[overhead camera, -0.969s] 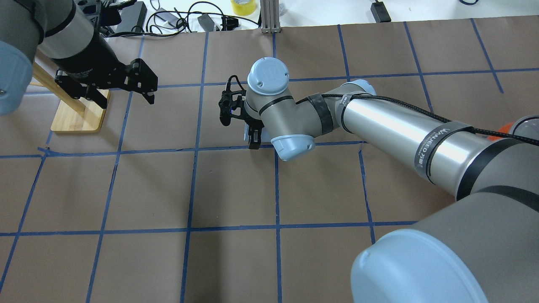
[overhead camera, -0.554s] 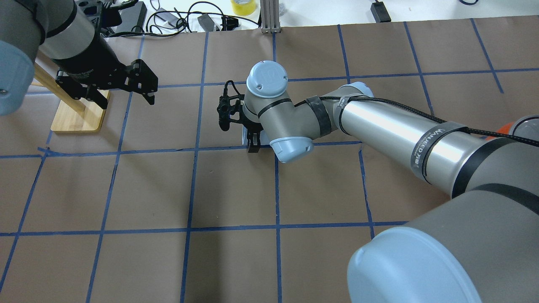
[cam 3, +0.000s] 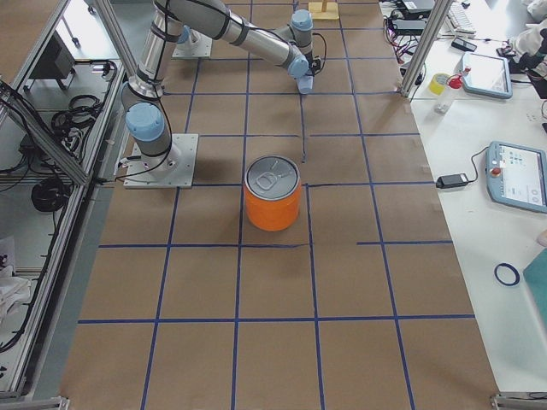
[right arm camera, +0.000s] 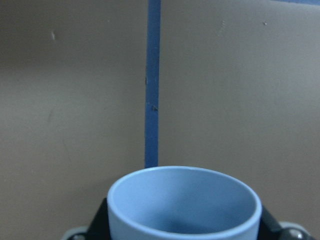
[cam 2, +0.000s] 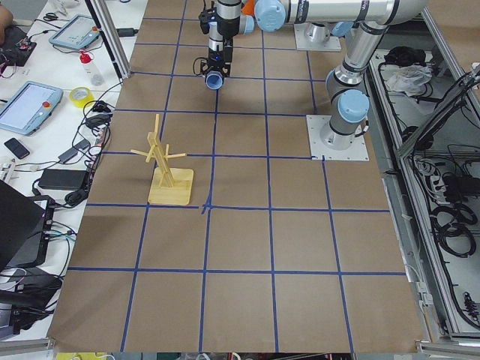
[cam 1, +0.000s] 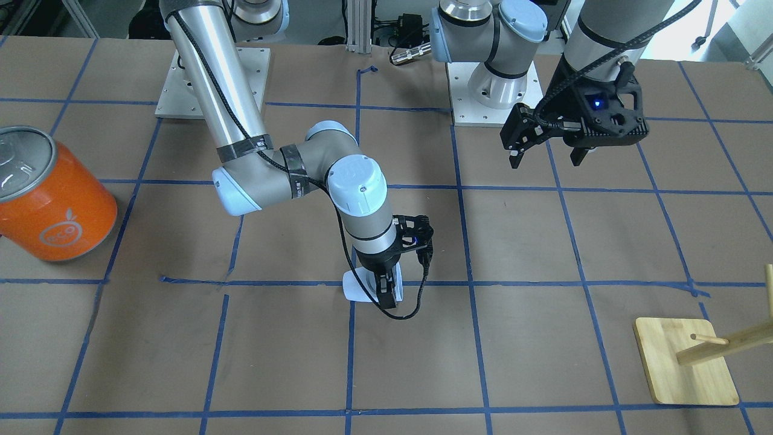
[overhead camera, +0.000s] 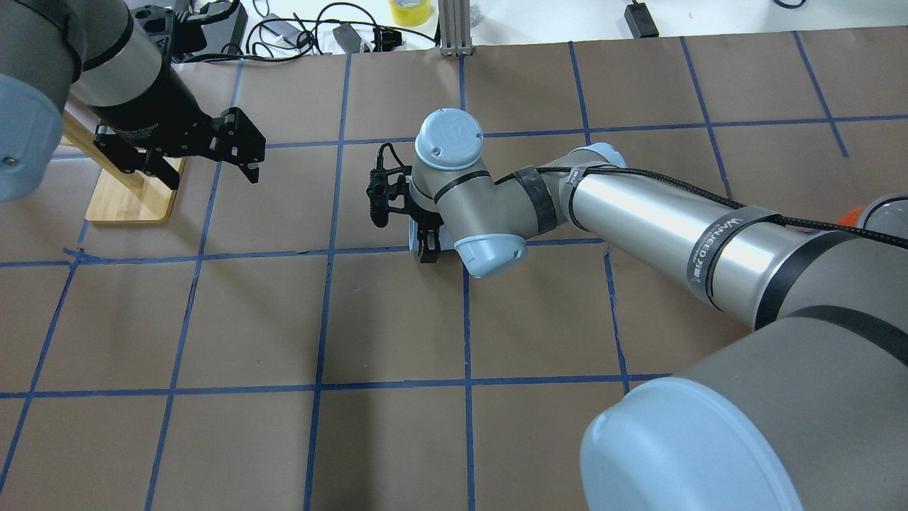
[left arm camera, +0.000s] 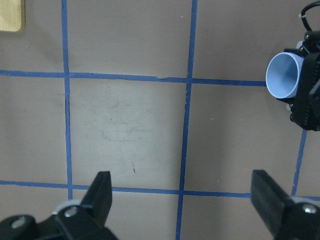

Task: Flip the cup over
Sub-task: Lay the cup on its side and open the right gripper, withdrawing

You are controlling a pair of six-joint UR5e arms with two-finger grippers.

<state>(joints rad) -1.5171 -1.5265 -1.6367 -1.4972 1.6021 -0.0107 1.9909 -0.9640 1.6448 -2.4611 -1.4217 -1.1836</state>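
Note:
The small pale lavender-blue cup [cam 1: 355, 286] is near the table's middle, just above the brown paper. My right gripper [cam 1: 386, 296] is opening around it. The cup is tilted, and its open mouth shows in the left wrist view [left arm camera: 281, 76], the exterior left view [cam 2: 215, 81] and the right wrist view [right arm camera: 185, 205]. In the overhead view only a sliver of the cup [overhead camera: 413, 231] shows beside the right gripper [overhead camera: 428, 247]; the wrist hides the rest. My left gripper [cam 1: 545, 161] is open and empty, hovering well away from the cup [overhead camera: 202, 169].
A big orange can [cam 1: 54, 199] with a silver lid stands on the robot's right side of the table [cam 3: 273, 205]. A wooden peg stand [cam 1: 685, 362] [overhead camera: 131, 199] is on its left side, under the left arm. Cables [overhead camera: 298, 32] and a yellow tape roll [overhead camera: 409, 11] lie past the far edge.
The right wrist has turned and shifted a little, its gripper opening around the cup at the same spot. The left arm has barely moved.

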